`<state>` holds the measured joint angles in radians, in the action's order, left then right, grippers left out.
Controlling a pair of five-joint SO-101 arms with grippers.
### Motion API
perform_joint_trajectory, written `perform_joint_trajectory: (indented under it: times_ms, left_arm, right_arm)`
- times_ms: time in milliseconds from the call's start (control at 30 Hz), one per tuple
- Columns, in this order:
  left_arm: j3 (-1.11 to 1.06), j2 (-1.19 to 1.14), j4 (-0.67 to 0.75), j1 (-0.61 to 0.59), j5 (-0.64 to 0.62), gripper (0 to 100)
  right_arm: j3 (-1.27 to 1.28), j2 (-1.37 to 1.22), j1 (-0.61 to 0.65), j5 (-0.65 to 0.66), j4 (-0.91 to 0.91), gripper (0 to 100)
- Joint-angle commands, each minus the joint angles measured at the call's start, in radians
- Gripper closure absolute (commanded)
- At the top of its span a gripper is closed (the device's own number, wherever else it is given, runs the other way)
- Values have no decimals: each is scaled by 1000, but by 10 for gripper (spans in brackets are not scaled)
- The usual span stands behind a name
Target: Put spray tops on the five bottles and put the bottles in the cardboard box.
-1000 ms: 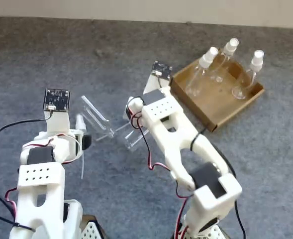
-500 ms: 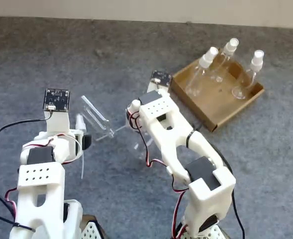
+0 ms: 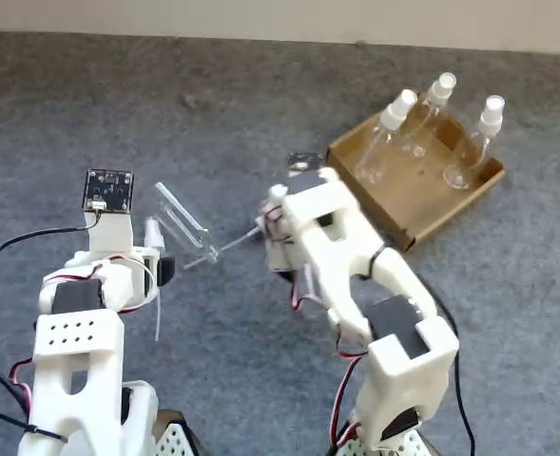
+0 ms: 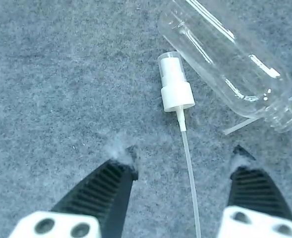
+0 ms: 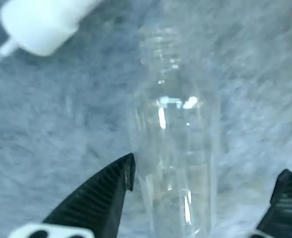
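The left gripper (image 4: 184, 156) hangs spread wide over a white spray top with a long dip tube (image 4: 177, 89), just beside an uncapped clear plastic bottle (image 4: 225, 64) lying on grey carpet (image 4: 61, 74); the right gripper (image 5: 205, 171) gapes wide astride a second clear uncapped bottle (image 5: 178, 144), so picking up seems the step in hand; next comes closing squarely on its body. Beyond, the shallow cardboard box (image 3: 422, 195) holds three capped bottles (image 3: 384, 138), with bare floor along its near side.

Fuzzy matt grey carpet (image 4: 61, 74), clear glossy plastic bottle (image 4: 225, 54), smooth white plastic spray top (image 4: 175, 89), matt brown cardboard box (image 3: 411, 199), smooth white plastic arms (image 3: 75, 347).
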<state>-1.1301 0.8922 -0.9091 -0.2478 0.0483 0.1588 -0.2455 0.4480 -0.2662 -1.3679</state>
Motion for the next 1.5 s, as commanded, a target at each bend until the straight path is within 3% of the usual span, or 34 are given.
perform_joint_trajectory:
  times_ms: [0,100,567,767,1100,1300,1467]
  left_arm:
    - [7,22,20,-8,-9,734]
    - [7,22,20,-8,-8,734]
    - [-4,21,37,-8,-8,734]
    - [-41,21,106,-8,-8,734]
    - [-41,21,106,-8,-8,734]
    - [-41,21,106,-8,-8,734]
    - [-41,21,106,-8,-8,734]
  right_arm:
    - [-15,21,-82,247,-16,606]
    - [-15,21,-90,333,-16,606]
    - [-8,15,-58,336,133,608]
    - [-8,15,-51,213,145,721]
    - [166,15,-31,210,366,717]
    - [200,21,-36,210,367,813]
    - [200,33,-36,233,364,820]
